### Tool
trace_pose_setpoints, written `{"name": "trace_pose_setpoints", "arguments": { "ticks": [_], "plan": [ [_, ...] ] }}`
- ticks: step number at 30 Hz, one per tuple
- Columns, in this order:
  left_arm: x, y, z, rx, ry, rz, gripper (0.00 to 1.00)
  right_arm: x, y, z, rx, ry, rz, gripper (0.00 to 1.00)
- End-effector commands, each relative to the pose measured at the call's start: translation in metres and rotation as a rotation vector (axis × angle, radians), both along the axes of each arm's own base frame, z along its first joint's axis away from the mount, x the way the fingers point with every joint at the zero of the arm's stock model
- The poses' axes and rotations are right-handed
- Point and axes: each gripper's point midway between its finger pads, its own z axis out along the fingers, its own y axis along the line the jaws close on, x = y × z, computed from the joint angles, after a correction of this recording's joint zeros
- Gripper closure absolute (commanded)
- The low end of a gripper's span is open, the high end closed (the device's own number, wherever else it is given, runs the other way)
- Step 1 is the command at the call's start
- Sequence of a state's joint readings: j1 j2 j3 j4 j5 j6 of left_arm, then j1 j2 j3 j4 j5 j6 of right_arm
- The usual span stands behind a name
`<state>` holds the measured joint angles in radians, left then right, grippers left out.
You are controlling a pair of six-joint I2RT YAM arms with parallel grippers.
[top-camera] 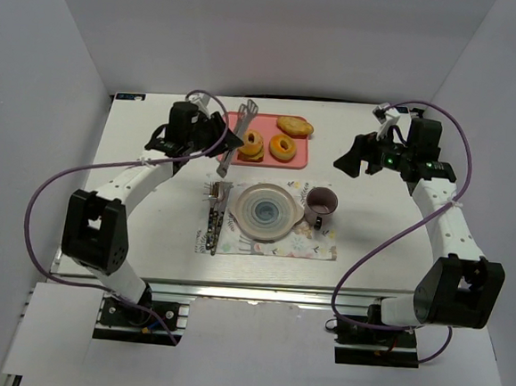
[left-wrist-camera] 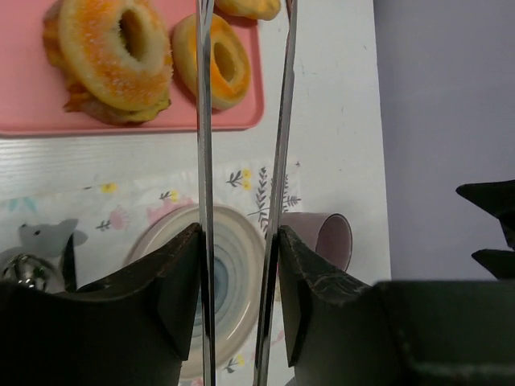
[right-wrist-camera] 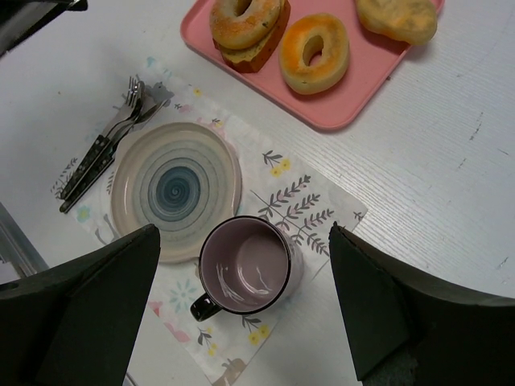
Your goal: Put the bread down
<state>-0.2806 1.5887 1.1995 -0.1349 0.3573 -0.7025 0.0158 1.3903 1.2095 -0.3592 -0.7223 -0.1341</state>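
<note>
Black fingers of the left claw (left-wrist-camera: 240,281) sit closed around a pair of tongs (left-wrist-camera: 205,161), the two blades running forward side by side with a gap between them. The bread (left-wrist-camera: 221,60) lies ahead of that claw on the pink tray (left-wrist-camera: 121,125), past the plate (left-wrist-camera: 161,241), and the blades pass either side of it in the wrist view; I can't tell whether metal touches it. A ring (left-wrist-camera: 113,48) sits just beside it. The right claw (right-wrist-camera: 244,233) hangs wide and empty above the cup (right-wrist-camera: 245,265). From where I stand, this looks like the reach for the bread, nothing lifted yet. Next the tongs need to straddle the long roll, not its neighbour, squeeze, and bring it back toward the plate.
</note>
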Motion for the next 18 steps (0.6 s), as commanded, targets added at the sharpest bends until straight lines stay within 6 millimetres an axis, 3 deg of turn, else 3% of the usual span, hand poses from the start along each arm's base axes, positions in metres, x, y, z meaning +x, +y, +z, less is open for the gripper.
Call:
{"name": "trace_pose_setpoints", "arguments": {
  "ticks": [1, 2, 3, 6, 11, 12, 13, 14, 15, 16, 17, 18],
  "plan": [
    [0.012, -0.019, 0.025, -0.043, -0.016, -0.028, 0.49, -0.004, 0.002, 0.015, 0.027, -0.054, 0.015, 0.11],
    [0.015, -0.024, 0.033, -0.042, -0.02, -0.036, 0.49, -0.005, 0.003, 0.015, 0.029, -0.055, 0.015, 0.11],
    [0.019, -0.028, 0.026, -0.033, 0.001, -0.038, 0.49, -0.005, 0.003, 0.015, 0.029, -0.056, 0.015, 0.11],
    [0.026, -0.035, 0.029, -0.017, 0.016, -0.033, 0.47, -0.004, -0.008, 0.014, 0.032, -0.055, -0.014, 0.11],
    [0.034, -0.042, 0.003, 0.072, 0.092, -0.03, 0.47, -0.005, -0.011, 0.01, 0.043, -0.044, -0.021, 0.11],
    [0.041, -0.044, 0.013, 0.103, 0.055, -0.035, 0.47, -0.005, -0.01, 0.009, 0.045, -0.041, -0.019, 0.11],
    [0.044, -0.045, 0.01, 0.135, 0.062, -0.042, 0.47, -0.005, -0.011, 0.009, 0.046, -0.043, -0.019, 0.1],
    [0.042, -0.046, -0.013, 0.201, 0.117, -0.07, 0.47, -0.005, -0.01, 0.008, 0.048, -0.038, -0.018, 0.11],
    [0.044, -0.048, -0.016, 0.228, 0.124, -0.08, 0.47, -0.005, -0.011, 0.008, 0.048, -0.038, -0.018, 0.11],
    [0.052, -0.051, -0.004, 0.242, 0.097, -0.082, 0.47, -0.005, -0.011, 0.008, 0.051, -0.039, -0.02, 0.11],
    [0.049, -0.051, -0.025, 0.279, 0.159, -0.098, 0.47, -0.004, -0.011, 0.008, 0.052, -0.038, -0.02, 0.11],
    [0.049, -0.053, -0.028, 0.308, 0.159, -0.122, 0.47, -0.005, -0.011, 0.008, 0.052, -0.038, -0.02, 0.11]
  ]
}}
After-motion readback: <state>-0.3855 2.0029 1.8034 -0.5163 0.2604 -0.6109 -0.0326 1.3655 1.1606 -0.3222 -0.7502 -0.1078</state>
